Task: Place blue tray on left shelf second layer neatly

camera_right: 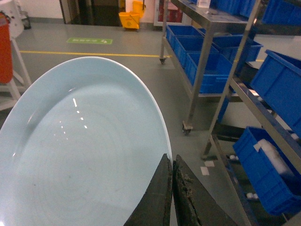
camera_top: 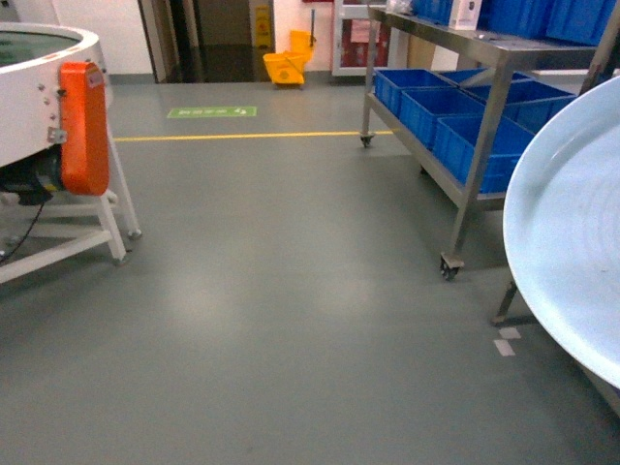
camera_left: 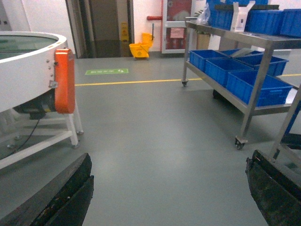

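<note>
The blue tray (camera_top: 572, 242) is a pale blue shallow dish held up in the air, filling the right edge of the head view. In the right wrist view the blue tray (camera_right: 84, 141) tilts toward me, and my right gripper (camera_right: 171, 157) is shut on its right rim. Two steel racks stand beyond it; the left shelf (camera_right: 200, 61) is the farther one, and its tiers carry blue crates. The same left shelf (camera_top: 489, 107) is at the upper right of the head view. My left gripper (camera_left: 170, 157) is open over bare floor, holding nothing.
Deep blue crates (camera_top: 436, 107) fill the rack's lower tier, and more sit on top. A nearer steel rack (camera_right: 263, 117) with crates stands to the right. A white round machine with an orange guard (camera_top: 82, 126) is at the left. A yellow mop bucket (camera_top: 289, 63) is far back.
</note>
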{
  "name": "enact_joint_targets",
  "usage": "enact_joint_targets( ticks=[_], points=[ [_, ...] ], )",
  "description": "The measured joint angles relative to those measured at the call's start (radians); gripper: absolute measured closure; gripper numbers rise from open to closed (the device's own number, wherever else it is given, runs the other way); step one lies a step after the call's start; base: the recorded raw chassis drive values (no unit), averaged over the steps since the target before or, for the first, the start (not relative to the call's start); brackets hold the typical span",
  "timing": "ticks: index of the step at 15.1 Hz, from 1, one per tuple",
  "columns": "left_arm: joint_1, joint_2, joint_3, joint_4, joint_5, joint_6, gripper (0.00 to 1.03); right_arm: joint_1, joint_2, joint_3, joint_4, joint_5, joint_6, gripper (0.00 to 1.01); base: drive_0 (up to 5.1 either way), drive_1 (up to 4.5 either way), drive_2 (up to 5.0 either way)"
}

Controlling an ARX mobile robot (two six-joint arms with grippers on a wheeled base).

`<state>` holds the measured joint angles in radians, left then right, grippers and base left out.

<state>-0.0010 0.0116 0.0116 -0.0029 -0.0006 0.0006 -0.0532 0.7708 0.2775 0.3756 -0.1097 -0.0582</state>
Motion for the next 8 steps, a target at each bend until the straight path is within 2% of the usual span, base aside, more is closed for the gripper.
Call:
enact_joint_targets(
  ticks=[5, 8],
  points=[
    [0.000, 0.000, 0.000, 0.001, 0.000, 0.000, 0.05, 0.000, 0.001, 0.000, -0.002, 0.000, 0.000, 0.99, 2.0, -0.80, -5.9],
    [0.000, 0.000, 0.000, -0.002, 0.002, 0.000, 0.05, -0.001, 0.008, -0.001, -0.007, 0.003, 0.000, 0.99, -1.5, -0.90, -2.1]
  ],
)
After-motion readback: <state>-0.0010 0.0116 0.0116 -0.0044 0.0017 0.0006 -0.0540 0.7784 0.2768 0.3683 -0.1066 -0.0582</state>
